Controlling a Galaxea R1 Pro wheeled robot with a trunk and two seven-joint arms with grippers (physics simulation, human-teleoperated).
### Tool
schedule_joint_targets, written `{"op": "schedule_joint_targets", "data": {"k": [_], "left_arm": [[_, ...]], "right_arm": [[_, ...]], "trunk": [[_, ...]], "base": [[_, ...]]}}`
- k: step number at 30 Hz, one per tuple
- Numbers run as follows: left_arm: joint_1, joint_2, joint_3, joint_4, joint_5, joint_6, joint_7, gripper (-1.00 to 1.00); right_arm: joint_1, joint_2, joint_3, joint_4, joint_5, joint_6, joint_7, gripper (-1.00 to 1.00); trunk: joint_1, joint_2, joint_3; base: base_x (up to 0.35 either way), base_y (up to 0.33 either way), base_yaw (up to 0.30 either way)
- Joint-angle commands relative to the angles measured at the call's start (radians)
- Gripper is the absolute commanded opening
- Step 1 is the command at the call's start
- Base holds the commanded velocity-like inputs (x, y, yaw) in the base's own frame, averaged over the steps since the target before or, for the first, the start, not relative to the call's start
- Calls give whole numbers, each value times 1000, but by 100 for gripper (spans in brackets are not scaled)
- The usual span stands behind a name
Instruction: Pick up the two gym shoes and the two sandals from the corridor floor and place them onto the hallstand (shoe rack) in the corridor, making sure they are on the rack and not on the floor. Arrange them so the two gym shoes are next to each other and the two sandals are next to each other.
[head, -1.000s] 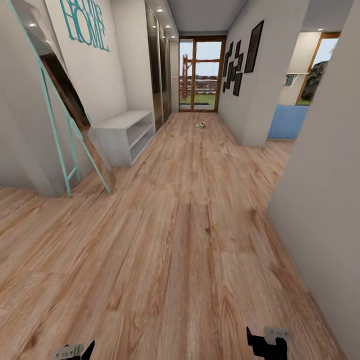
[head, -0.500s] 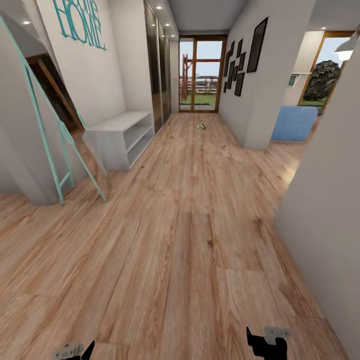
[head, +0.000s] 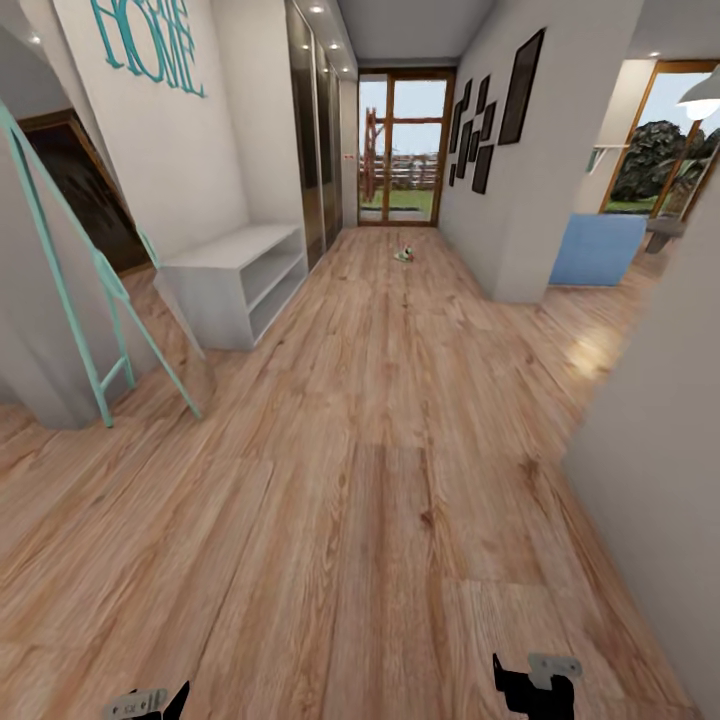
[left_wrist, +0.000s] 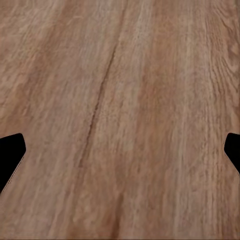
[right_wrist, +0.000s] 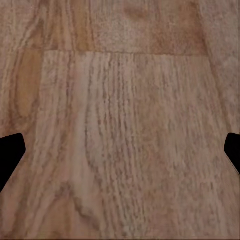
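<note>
The corridor floor (head: 380, 420) of light wood planks runs ahead of me. The pale grey hallstand (head: 235, 280) stands against the left wall, its bench top and two open shelves bare. Far down the corridor a small whitish object with green and red (head: 403, 254) lies on the floor, likely a gym shoe but too small to tell. The sandals are out of view. My left gripper (left_wrist: 120, 155) and right gripper (right_wrist: 120, 152) hang low over bare planks, both open with nothing between the fingers. Their tops peek in at the head view's bottom edge, left gripper (head: 150, 703) and right gripper (head: 535, 685).
A turquoise ladder (head: 100, 300) leans at the near left. Dark mirrored wardrobe doors (head: 312, 140) follow the hallstand. A glass door (head: 402, 150) closes the far end. A grey wall corner (head: 650, 420) stands close on my right, with a blue panel (head: 597, 250) beyond it.
The whole view has advanced down the corridor: ladder and hallstand slid left and nearer, and more of the right-hand room shows. Both grippers hold the same pose.
</note>
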Motion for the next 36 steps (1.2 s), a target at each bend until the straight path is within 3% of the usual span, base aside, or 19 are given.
{"op": "schedule_joint_targets", "data": {"k": [1,36], "left_arm": [[-1,0,1,1,10,1,-10,100],[-1,0,1,2,10,2,-10,100]], "right_arm": [[-1,0,-6,1,7,-3,-3,100],[-1,0,-6,3,7,-3,-4,100]], "trunk": [[0,0,-1],[0,0,-1]], "base": [[338,0,0],[338,0,0]]}}
